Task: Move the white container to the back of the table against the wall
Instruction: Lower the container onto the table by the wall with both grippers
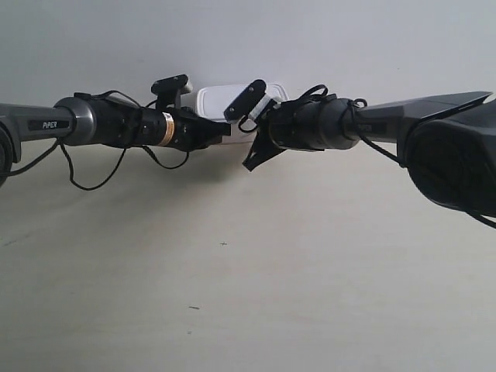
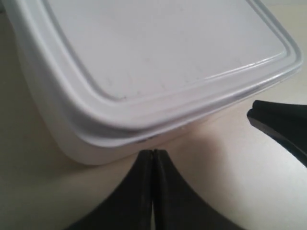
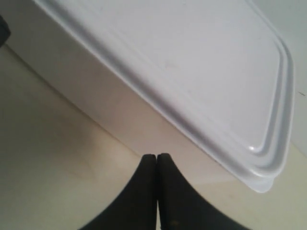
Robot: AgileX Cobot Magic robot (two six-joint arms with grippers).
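In the exterior view the white container point(image 1: 219, 98) is seen at the back of the table point(image 1: 232, 294) by the wall point(image 1: 248, 35), between both arms. The left gripper point(image 2: 152, 153) and right gripper point(image 3: 157, 156) are shown closed tight, empty, tips at its side.

i note a plain pale grey-white wall point(image 1: 248, 31), evenly lit. my table point(image 1: 325, 310) is pale cream, meeting the wall, with a few dark specks point(image 1: 193, 308).
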